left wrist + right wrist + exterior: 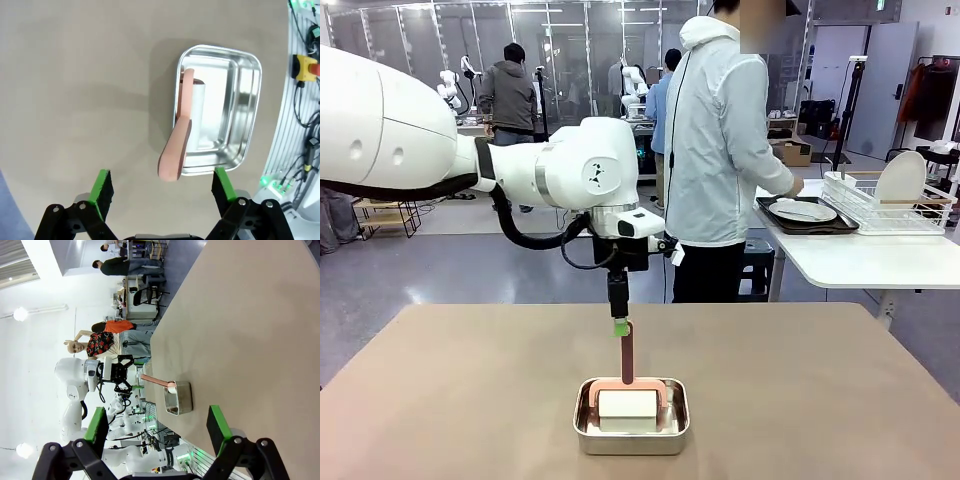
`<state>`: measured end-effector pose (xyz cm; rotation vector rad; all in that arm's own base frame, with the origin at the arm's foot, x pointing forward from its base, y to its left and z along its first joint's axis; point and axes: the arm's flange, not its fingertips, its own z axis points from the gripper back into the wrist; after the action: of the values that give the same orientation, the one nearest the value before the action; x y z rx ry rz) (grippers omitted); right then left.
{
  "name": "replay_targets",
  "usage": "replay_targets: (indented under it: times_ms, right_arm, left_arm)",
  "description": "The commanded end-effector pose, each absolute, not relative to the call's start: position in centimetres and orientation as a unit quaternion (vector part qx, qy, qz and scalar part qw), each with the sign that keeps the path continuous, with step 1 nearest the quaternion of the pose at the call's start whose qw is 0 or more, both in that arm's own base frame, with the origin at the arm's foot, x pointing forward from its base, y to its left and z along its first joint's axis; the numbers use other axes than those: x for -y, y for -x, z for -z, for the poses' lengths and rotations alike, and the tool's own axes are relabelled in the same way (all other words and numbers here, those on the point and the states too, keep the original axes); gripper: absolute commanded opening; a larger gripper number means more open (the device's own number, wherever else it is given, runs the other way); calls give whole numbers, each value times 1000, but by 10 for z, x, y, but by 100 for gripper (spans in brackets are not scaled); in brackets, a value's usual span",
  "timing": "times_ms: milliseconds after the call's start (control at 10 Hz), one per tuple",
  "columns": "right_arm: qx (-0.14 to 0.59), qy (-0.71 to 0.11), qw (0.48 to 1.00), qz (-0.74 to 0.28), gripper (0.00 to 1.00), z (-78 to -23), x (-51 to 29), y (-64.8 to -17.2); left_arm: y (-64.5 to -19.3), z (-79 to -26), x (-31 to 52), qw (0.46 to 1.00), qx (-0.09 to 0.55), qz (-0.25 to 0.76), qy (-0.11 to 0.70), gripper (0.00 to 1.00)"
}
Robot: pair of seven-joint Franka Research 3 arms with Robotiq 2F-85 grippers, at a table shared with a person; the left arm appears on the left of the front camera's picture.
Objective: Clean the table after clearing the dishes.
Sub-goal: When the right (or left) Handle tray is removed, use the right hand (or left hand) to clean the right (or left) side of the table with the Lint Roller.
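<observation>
The tan table [450,400] carries a small steel pan [631,434] near its front edge. Inside the pan stands a white cleaning block [627,405] with a pink upright handle [627,352]. My left gripper [620,327] hangs straight above that handle, open; in the left wrist view the green pads [102,192] stand wide on either side of the handle tip [170,167] without touching it. My right gripper [157,430] is open over bare tabletop [250,315]. A white plate on a dark tray [803,212] lies on the white side table, under a person's hands.
A person in a light jacket [720,150] stands right of centre, turned to the white table [860,260]. A wire rack [890,205] there holds another plate. The right wrist view shows the pan [178,397] and my left arm [75,375] farther off.
</observation>
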<state>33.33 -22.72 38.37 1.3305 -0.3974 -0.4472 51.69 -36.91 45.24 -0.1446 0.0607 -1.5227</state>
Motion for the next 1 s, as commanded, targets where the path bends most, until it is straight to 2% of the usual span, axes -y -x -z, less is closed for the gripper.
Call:
replay_targets:
  times_ms: [0,900]
  right_arm:
    - [182,-610,744,203,100,-386,226,-332]
    - [182,-610,744,203,100,-386,226,-332]
  left_arm:
    - [-522,-453,380,714,-51,696,58,100]
    - [-526,-416,394,695,-92,708,83,100]
